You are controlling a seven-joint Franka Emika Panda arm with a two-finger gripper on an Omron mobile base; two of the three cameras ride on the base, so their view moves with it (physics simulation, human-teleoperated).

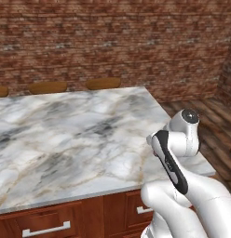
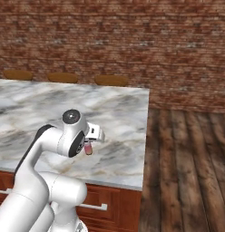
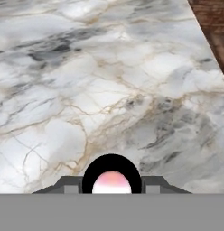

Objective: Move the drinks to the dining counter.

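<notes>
One drink, a small pink bottle (image 2: 88,148), hangs just under my hand with my gripper (image 2: 89,146) shut on it, above the near right part of the dining counter (image 2: 37,108). In the hand view the bottle (image 3: 112,181) appears end-on as a pink disc ringed in black. The dark fingertips (image 3: 68,185) sit tight at both sides of it. Below it spreads the counter's grey-veined white marble top (image 3: 109,67). In the left base view my own arm stands in front of the counter's (image 1: 66,139) right end.
Three round wooden stools (image 2: 62,77) line the counter's far side, before a brick wall (image 2: 132,41). Reddish drawers with silver handles (image 1: 46,228) face me. Dark wooden floor (image 2: 187,158) lies past the counter's right edge (image 3: 208,40).
</notes>
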